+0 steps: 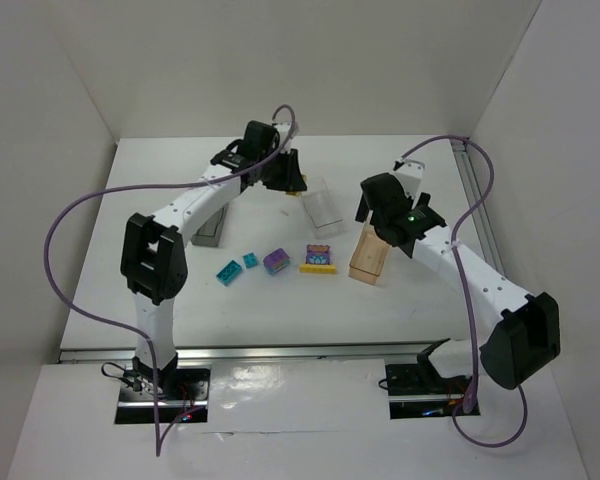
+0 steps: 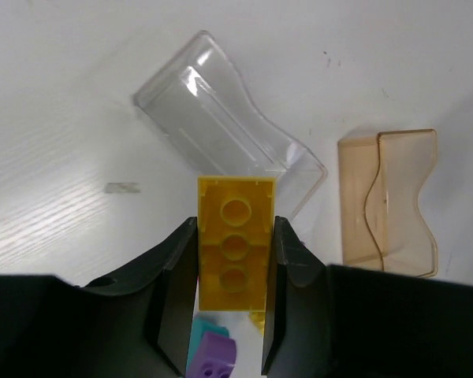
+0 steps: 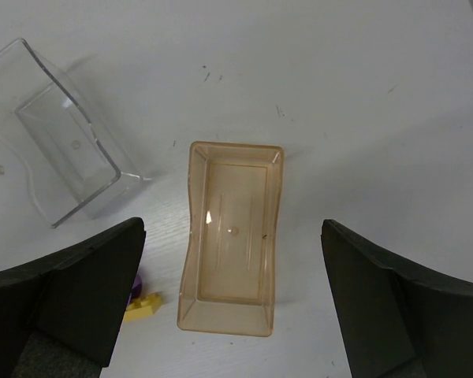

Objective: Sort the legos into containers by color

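Left wrist | step: delivery, left hand [image 2: 236,236] clenched on yellow brick [image 2: 235,224] near clear container [image 2: 213,110] | next: centre over, release | right hand [image 3: 232,236] spread

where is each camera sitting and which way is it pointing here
Top external: fixed above and behind the robot, facing down at the table; the left arm and right arm both show, bases at the bottom.
Left wrist: on the left arm, looking down past the left gripper, shut on a yellow brick, toward the clear box.
Right wrist: on the right arm, looking straight down on the tan box between the fingers of the open right gripper.
Shared: both wrist views show the clear box and the tan box.
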